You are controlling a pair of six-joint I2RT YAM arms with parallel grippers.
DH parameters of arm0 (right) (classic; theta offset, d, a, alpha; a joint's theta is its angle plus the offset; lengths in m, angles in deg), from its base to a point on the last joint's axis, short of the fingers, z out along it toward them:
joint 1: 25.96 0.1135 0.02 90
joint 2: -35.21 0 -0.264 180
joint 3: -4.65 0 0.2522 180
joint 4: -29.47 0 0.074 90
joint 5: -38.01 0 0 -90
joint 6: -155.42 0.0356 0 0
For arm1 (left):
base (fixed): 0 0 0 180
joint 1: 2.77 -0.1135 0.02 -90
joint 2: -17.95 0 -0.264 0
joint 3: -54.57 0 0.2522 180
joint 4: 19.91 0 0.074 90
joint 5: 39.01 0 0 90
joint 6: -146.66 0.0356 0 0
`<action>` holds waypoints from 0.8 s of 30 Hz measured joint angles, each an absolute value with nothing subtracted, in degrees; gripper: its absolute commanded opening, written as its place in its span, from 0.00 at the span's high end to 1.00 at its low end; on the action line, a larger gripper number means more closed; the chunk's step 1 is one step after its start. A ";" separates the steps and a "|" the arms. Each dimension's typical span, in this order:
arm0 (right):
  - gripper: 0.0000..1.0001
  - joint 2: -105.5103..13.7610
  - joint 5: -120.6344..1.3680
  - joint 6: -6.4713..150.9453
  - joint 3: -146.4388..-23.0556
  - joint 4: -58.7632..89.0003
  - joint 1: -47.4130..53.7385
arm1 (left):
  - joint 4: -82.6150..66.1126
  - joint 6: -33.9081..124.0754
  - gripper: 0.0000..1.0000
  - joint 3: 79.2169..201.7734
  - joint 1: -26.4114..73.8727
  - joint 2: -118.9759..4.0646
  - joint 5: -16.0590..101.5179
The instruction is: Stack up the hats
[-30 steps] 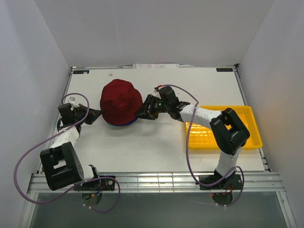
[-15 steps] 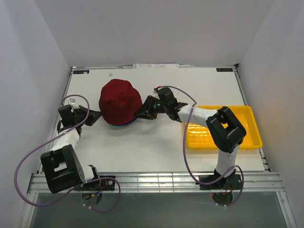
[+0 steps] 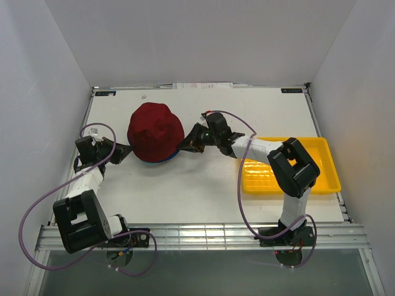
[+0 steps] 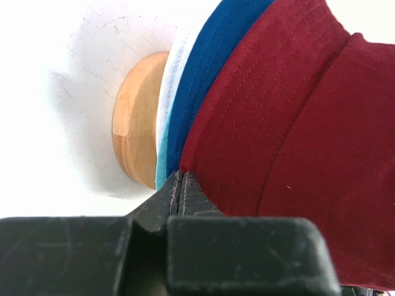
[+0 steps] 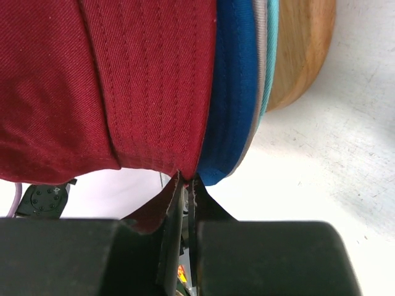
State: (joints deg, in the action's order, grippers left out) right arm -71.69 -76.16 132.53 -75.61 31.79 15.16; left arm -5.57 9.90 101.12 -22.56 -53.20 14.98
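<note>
Left fingers (image 4: pixel 165 198) and right fingers (image 5: pixel 208 206) tight on opposite brim edges of dark red fabric bucket hat (image 3: pixel 154 131), upper centre-left.

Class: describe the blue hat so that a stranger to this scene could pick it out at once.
Find the white table, then the pile of hats on the wooden stand left of the yellow tray. The blue hat lies directly under the top red hat; only its brim shows, above a thin grey brim and a teal brim.

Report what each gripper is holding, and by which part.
Both hold the dark red hat by its brim edge: the left gripper shut on one side, the right gripper shut on the opposite side.
</note>
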 measured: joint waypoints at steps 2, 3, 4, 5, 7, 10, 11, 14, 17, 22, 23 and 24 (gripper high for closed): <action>0.92 -71.69 -76.29 132.51 -75.61 31.79 14.83 | -4.61 10.40 0.73 101.58 -22.56 -53.20 14.98; 0.92 -71.69 -76.29 132.45 -75.61 31.79 14.66 | -3.95 10.56 0.69 101.82 -22.56 -53.18 15.20; 0.92 -71.69 -76.29 132.36 -75.61 31.79 14.44 | -3.32 10.75 0.61 101.95 -22.56 -53.18 15.35; 0.92 -71.69 -76.33 132.29 -75.61 31.77 14.15 | -2.64 11.02 0.59 102.04 -22.56 -53.18 15.46; 0.92 -71.69 -76.37 131.94 -75.66 31.68 13.67 | -1.26 11.23 0.55 102.17 -22.58 -53.16 15.70; 0.92 -71.69 -76.55 131.16 -76.01 30.98 13.04 | 0.88 11.45 0.53 103.16 -22.58 -52.86 16.31; 0.92 -71.69 -76.55 130.94 -76.14 30.78 12.86 | 1.27 11.50 0.53 103.53 -22.58 -52.70 16.60; 0.92 -71.77 -76.77 130.44 -76.53 30.24 12.32 | 2.19 11.47 0.51 105.17 -22.69 -51.87 17.89; 0.92 -72.43 -77.27 129.45 -77.86 28.90 11.86 | 1.56 10.82 0.48 106.59 -23.26 -51.00 19.00; 0.92 -74.16 -78.17 127.92 -80.20 26.96 11.38 | -2.27 8.17 0.46 108.18 -24.44 -51.65 18.78; 0.92 -74.50 -78.43 127.73 -80.71 26.50 11.27 | -3.43 7.56 0.46 108.68 -24.48 -52.37 18.52; 0.92 -74.85 -78.76 127.46 -81.23 26.09 11.18 | -4.54 7.04 0.46 109.34 -24.57 -53.40 18.22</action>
